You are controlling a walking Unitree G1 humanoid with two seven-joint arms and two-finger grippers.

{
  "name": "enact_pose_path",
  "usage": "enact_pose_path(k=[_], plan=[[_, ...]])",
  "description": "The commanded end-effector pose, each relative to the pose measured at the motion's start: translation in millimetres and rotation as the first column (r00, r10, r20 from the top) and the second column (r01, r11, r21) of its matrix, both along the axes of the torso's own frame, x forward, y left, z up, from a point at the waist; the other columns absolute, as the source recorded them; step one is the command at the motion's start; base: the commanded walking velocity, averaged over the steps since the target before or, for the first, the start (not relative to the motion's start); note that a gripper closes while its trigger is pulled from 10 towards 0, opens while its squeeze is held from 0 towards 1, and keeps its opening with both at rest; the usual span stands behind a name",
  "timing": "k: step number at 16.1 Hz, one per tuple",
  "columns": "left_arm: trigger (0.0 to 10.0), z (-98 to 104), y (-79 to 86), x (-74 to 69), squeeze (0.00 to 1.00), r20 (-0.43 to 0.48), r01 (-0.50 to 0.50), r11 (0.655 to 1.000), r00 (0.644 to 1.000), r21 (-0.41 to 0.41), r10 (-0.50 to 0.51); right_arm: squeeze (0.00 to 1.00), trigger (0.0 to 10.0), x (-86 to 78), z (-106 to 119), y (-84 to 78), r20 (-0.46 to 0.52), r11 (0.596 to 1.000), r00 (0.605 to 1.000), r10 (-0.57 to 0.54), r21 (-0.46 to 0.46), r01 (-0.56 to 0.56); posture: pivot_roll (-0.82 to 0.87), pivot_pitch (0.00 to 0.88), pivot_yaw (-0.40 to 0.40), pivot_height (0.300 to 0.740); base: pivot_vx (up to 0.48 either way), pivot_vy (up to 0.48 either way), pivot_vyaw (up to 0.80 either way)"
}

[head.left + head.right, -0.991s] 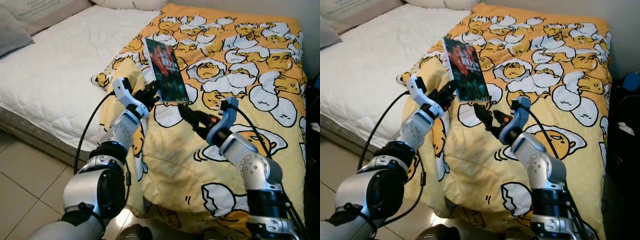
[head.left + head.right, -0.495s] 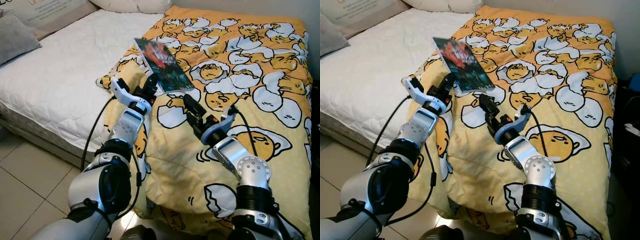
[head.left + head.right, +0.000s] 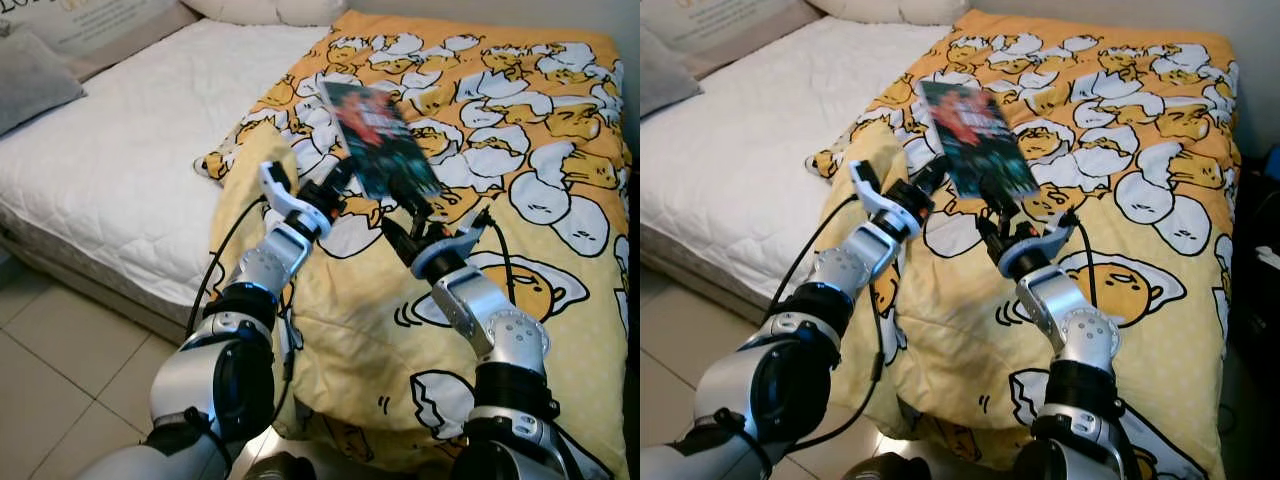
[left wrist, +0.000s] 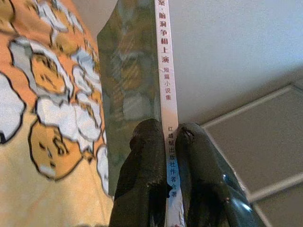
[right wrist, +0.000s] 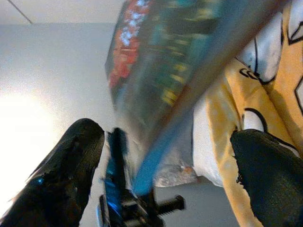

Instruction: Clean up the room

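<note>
Two grippers worked one book [image 3: 382, 140] above the yellow egg-print blanket [image 3: 520, 120] on the bed [image 3: 110, 160]. My left gripper [image 3: 335, 181] had its fingers [image 4: 142, 179] clamped on the book's spine at the lower corner, holding the book tilted up off the blanket. My right gripper [image 3: 415, 213] sat just beside the book's lower edge with its fingers [image 5: 71, 165] spread wide, the book's edge lying between them but not yet pinched. I judged the step in hand to be a handover or a two-handed steadying of the book. To do it well, the right fingers should have closed on a firm part of the cover before the left let go, since a thin book held by one corner could swing or slip. A slow, level carry would have suited it.
</note>
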State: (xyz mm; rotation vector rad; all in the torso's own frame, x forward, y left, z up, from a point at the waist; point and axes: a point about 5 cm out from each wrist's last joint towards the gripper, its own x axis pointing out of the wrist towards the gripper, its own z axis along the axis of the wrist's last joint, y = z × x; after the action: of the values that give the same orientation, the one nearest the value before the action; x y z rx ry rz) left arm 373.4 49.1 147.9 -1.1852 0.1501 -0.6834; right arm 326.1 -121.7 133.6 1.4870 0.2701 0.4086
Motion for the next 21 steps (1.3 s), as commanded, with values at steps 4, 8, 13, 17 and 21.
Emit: enact_pose_path(k=[4, 8, 13, 17, 21], plan=[[0.0, -3, -3.9, -9.3, 0.00, 0.031, 0.065, 0.998, 0.997, -0.018, -0.065, 0.00, 10.0, 7.7, 10, 11.2, 0.002, 0.996, 1.000, -0.026, 0.090, 0.026, -0.16, 0.000, 0.164, 0.740, 0.000, 0.000, 0.00], [0.0, -9, 3.2, -18.1, 0.00, 0.052, 0.133, 0.991, 0.990, 0.025, -0.134, 0.00, 10.0, 12.0, 12, -2.0, 0.018, 0.994, 0.995, -0.096, 0.055, 0.095, -0.16, 0.000, 0.164, 0.740, 0.000, 0.000, 0.00], [0.0, -11, 12.9, -20.3, 0.00, 0.056, 0.119, 0.991, 0.991, 0.065, -0.123, 0.00, 0.0, 14.7, 13, -6.2, 0.039, 0.991, 0.991, -0.128, 0.030, 0.127, -0.15, 0.000, 0.158, 0.740, 0.000, 0.000, 0.00], [0.0, -9, 23.8, -16.5, 0.00, 0.060, 0.084, 0.993, 0.994, 0.086, -0.089, 0.00, 0.0, 15.6, 13, -11.3, 0.051, 0.990, 0.989, -0.138, 0.007, 0.138, -0.15, 0.000, 0.161, 0.740, 0.000, 0.000, 0.00], [0.0, -7, 29.4, -12.2, 0.00, 0.058, 0.061, 0.994, 0.996, 0.093, -0.066, 0.00, 0.0, 15.6, 13, -17.0, 0.072, 0.988, 0.985, -0.156, 0.000, 0.157, -0.16, 0.000, 0.168, 0.740, 0.000, 0.000, 0.00]])
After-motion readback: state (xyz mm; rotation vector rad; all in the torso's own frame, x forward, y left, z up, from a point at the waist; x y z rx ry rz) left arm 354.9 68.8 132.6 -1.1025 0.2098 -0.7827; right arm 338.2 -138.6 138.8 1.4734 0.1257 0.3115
